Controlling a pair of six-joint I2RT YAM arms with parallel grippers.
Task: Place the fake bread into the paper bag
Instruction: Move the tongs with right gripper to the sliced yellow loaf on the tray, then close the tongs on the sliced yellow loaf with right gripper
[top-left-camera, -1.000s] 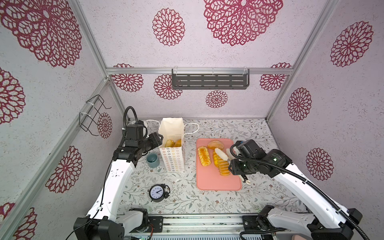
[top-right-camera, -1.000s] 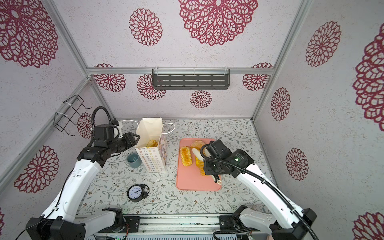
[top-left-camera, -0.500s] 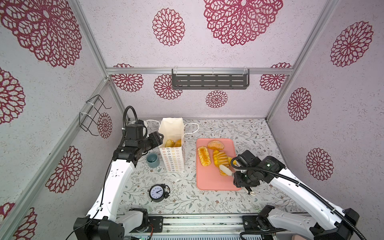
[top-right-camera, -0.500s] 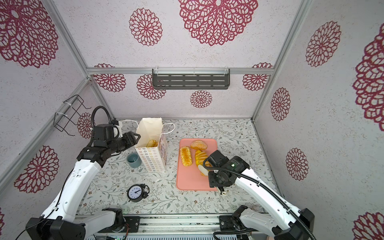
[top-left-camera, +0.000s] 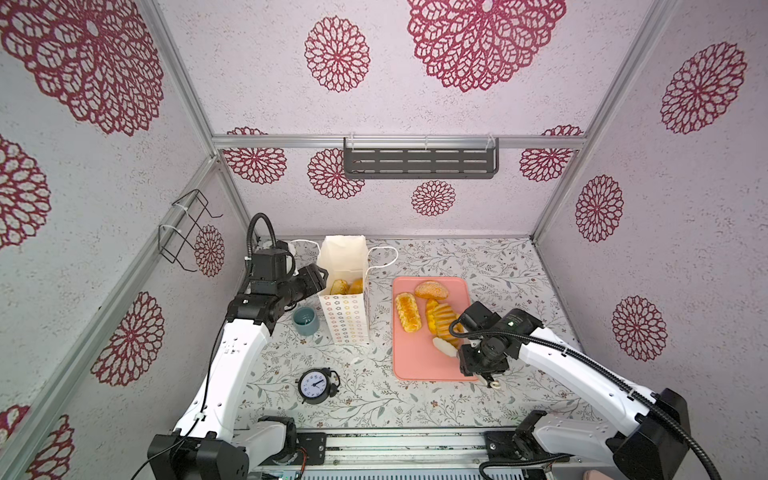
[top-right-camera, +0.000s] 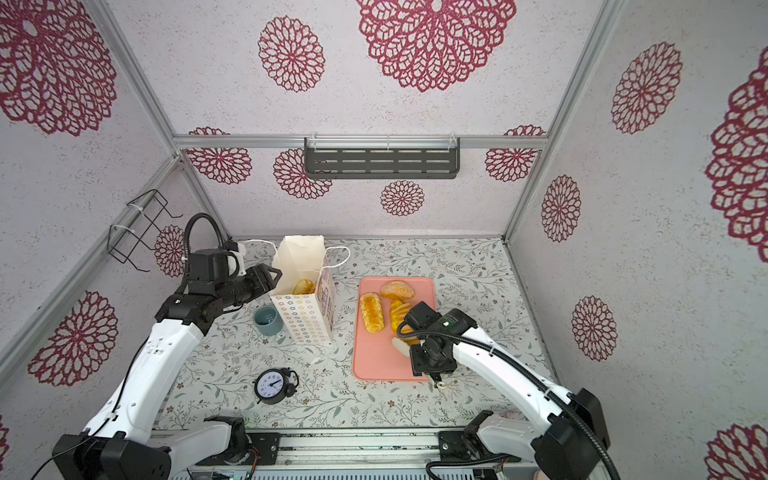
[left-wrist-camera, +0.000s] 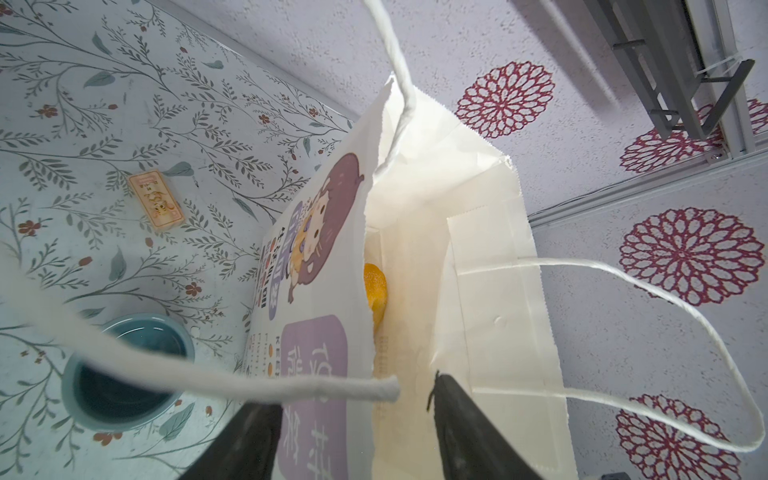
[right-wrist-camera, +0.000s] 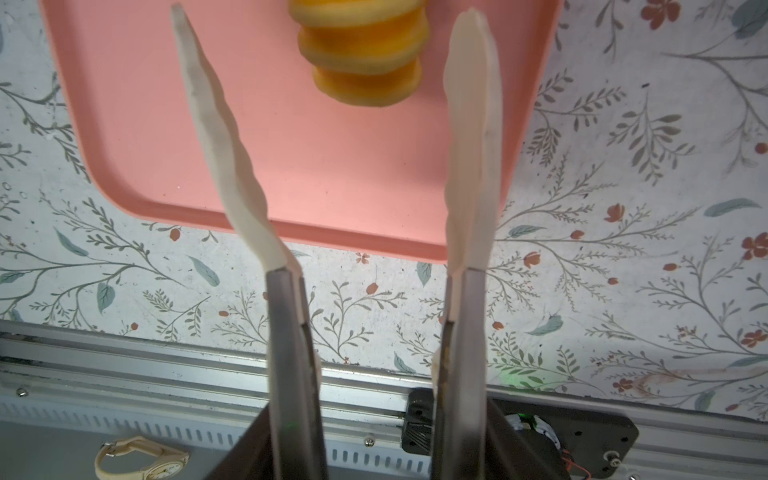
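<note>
Left wrist view: left pincer (left-wrist-camera: 353, 395), jaws wide, astride the rim of a tall white paper bag (left-wrist-camera: 490, 311) on the floral desk (top-left-camera: 478, 257); golden fake bread (top-left-camera: 347, 286) inside. Pink rectangular tray (top-left-camera: 419, 365): more loaves. Right pincer (right-wrist-camera: 328, 25), wide, empty, over the tray near a ridged orange roll (right-wrist-camera: 361, 54).

In both top views the right arm (top-left-camera: 552, 349) covers part of the ridged roll (top-left-camera: 437, 312), which the right wrist view cuts off at its edge. Bread (top-left-camera: 356, 286) in the paper bag (top-left-camera: 347, 328) shows only partly past its rim. A cord handle (left-wrist-camera: 174, 370) near the left wrist lens is blurred.
</note>
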